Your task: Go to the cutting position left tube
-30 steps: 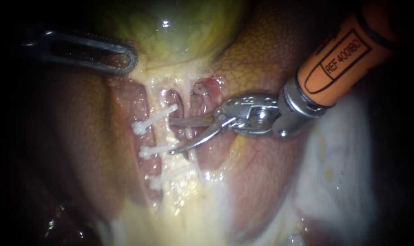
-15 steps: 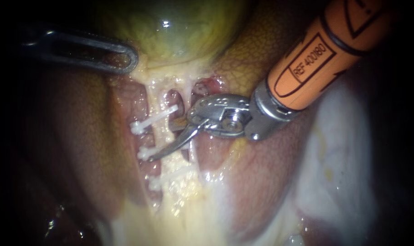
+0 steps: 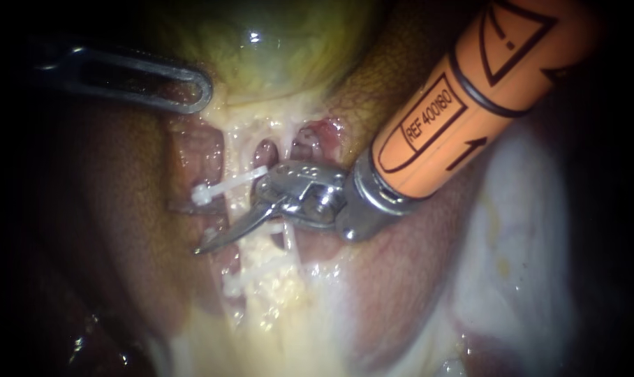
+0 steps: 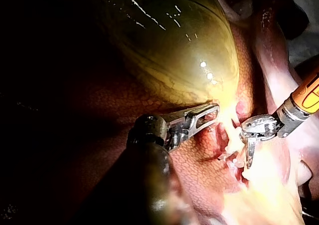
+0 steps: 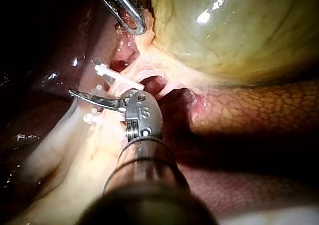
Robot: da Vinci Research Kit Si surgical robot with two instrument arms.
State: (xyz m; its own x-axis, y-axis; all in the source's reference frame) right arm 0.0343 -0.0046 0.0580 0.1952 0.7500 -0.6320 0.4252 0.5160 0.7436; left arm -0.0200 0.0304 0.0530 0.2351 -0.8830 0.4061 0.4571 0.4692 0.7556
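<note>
Below the gallbladder [image 3: 275,49], the right instrument [image 3: 223,227] held its blades spread across the left tube [image 3: 239,157], which ran lengthwise away from the gallbladder, one blade lying over it just beneath the upper clip [image 3: 226,185].

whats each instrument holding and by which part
The left instrument grips the gallbladder at its neck; the right instrument holds nothing, its jaws open.
</note>
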